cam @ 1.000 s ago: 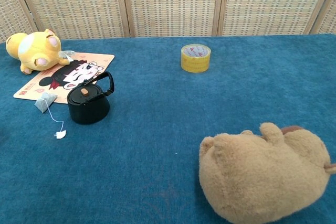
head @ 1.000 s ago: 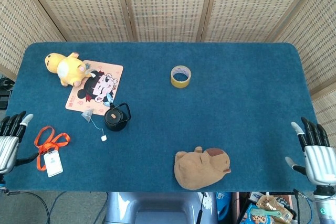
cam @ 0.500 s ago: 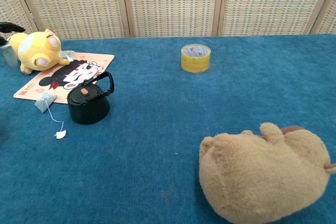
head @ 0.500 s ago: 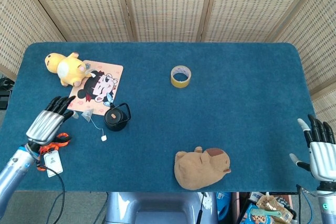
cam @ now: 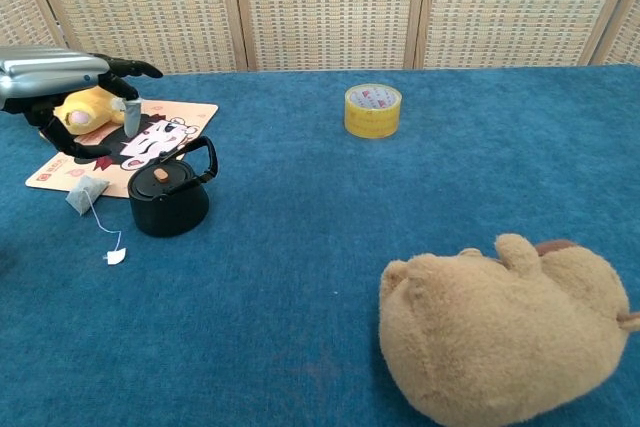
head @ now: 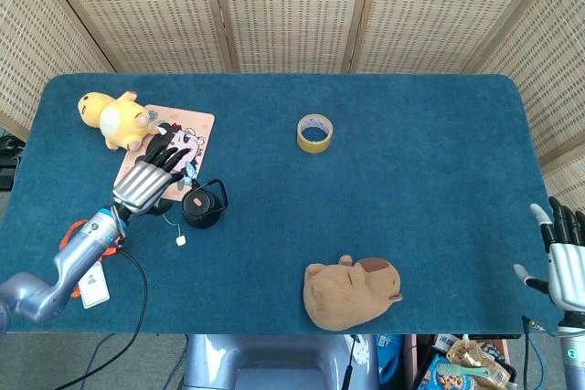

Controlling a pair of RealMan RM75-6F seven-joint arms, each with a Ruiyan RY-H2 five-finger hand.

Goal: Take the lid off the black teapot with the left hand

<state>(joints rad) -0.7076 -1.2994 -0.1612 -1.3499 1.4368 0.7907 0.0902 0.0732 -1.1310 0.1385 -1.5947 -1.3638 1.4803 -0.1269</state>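
**Lid on, left hand hovering nearby**

The black teapot (head: 202, 205) stands on the blue bench (head: 411, 162) toward its left side, lid (cam: 162, 176) in place and handle raised. Just left of it lies a tea bag (cam: 86, 193), its string trailing nearer. The left hand (head: 146, 183) hangs above the cartoon mat (head: 187, 127) just left of the teapot, fingers spread, holding nothing. The right hand (head: 567, 262) sits off the near right corner, fingers extended and empty.
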